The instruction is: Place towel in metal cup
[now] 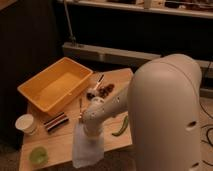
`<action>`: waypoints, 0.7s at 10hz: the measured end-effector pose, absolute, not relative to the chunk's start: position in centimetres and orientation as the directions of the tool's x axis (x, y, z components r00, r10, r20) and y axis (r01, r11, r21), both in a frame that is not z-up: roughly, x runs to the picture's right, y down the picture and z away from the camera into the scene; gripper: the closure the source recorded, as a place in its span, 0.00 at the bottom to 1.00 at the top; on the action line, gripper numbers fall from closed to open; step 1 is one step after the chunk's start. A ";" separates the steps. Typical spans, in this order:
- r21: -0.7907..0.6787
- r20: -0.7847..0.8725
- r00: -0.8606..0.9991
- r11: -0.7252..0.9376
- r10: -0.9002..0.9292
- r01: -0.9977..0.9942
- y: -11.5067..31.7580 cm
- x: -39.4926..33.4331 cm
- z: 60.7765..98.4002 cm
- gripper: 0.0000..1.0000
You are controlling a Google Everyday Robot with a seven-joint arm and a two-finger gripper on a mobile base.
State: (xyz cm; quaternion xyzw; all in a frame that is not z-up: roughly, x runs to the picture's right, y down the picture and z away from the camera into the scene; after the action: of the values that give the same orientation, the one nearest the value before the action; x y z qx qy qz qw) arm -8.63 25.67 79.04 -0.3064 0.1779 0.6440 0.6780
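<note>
My gripper [92, 131] is at the end of the white arm, over the front part of the wooden table [119, 79]. It points down and is shut on the towel [87, 149], a pale bluish-white cloth. The towel lies on the table under the gripper and reaches down past the table's front edge. The fingers themselves are hidden behind the wrist and the cloth. The metal cup is out of view, possibly hidden behind the arm.
A yellow bin [54, 89] stands at the back left. A white paper cup [26, 123] and a green cup [38, 155] stand at the front left. A dark striped item [55, 121], dark snacks [99, 91] and a green pod [120, 127] lie nearby. The bulky arm housing [167, 115] fills the right.
</note>
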 end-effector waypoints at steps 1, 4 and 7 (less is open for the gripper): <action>-0.187 -0.644 0.110 -0.016 0.757 -0.982 25.4 -8.9 78.7 1.00; -0.177 -0.661 0.094 -0.033 0.744 -0.984 25.1 -9.0 78.4 0.98; -0.160 -0.661 0.071 -0.049 0.747 -0.986 24.5 -8.7 78.3 0.72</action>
State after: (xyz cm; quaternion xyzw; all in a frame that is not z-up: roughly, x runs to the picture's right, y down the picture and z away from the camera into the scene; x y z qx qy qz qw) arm -8.68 24.55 78.27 -0.3108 0.1922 0.6540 0.6624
